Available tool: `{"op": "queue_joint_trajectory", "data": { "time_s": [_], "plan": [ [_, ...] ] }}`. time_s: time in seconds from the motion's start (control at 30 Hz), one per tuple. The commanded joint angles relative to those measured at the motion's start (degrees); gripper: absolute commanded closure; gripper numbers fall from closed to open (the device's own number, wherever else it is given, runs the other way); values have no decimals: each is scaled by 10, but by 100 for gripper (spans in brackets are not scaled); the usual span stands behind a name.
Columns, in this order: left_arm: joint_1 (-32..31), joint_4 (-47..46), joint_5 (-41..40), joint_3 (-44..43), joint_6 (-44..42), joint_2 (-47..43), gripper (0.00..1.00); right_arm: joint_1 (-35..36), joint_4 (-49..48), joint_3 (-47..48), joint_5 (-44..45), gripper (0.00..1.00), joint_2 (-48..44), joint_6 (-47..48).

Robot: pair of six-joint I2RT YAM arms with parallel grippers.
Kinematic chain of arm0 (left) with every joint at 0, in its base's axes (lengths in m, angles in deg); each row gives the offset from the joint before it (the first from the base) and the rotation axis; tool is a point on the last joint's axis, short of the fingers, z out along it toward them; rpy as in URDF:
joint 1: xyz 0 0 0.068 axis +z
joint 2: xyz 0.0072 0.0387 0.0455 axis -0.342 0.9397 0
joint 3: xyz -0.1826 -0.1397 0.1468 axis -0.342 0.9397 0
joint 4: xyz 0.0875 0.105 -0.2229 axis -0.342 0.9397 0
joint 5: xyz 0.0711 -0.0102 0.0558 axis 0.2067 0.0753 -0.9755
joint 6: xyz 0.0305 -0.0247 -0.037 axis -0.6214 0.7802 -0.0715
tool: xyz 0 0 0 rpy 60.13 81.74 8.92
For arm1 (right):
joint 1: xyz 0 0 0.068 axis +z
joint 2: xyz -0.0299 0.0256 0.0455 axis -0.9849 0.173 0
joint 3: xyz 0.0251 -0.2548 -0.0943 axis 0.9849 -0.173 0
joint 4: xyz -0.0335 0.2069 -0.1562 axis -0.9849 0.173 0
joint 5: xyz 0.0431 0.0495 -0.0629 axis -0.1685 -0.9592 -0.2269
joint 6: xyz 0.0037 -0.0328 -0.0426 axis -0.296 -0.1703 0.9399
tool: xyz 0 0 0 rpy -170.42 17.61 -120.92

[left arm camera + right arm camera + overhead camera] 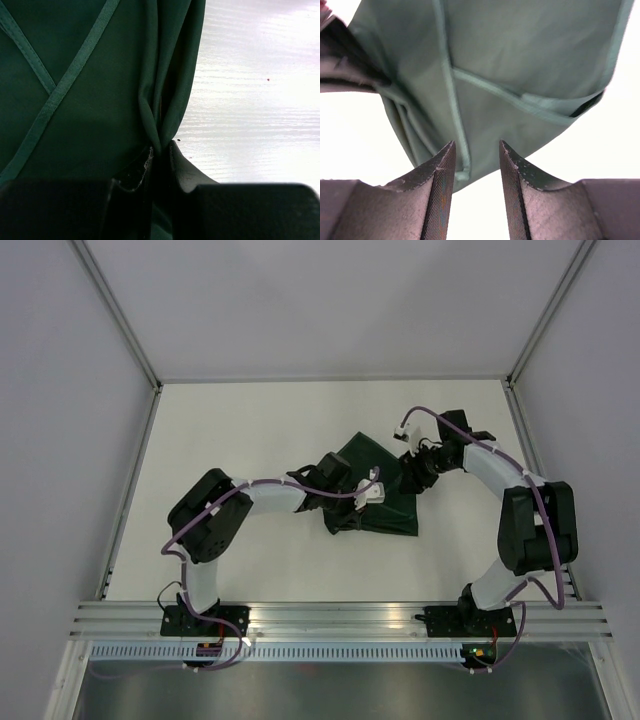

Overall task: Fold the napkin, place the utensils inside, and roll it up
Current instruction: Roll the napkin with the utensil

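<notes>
The dark green napkin (392,512) lies folded into a rough wedge at the middle of the table. My left gripper (342,514) is shut on a bunched fold at its left side. The left wrist view shows the cloth (90,100) pinched into pleats between the left gripper's (160,150) jaws. My right gripper (410,480) hovers open over the napkin's right part. In its wrist view a hemmed corner of the napkin (520,65) shows past the gap of the right gripper (477,145), untouched by either finger. The utensils are out of view.
White table top (250,430) surrounds the cloth, with walls and metal posts at the back and sides. A metal rail (330,615) runs along the near edge by the arm bases. The left gripper's finger (340,65) shows at the upper left of the right wrist view.
</notes>
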Motion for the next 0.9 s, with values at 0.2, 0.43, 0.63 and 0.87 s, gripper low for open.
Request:
{"op": "queue_joint_trajectory", "data": {
  "time_s": [0.2, 0.43, 0.63, 0.87],
  "plan": [
    [32, 58, 113, -52, 61, 61, 98, 4, -31, -105, -82, 45, -93, 163],
    [39, 66, 137, -61, 65, 83, 98, 52, -36, -139, -72, 38, -102, 214],
    [41, 67, 142, -64, 66, 89, 98, 112, -111, -197, -21, 31, -140, 201],
    [42, 72, 141, -75, 66, 96, 98, 136, -93, -190, -20, 26, -140, 210]
  ]
}}
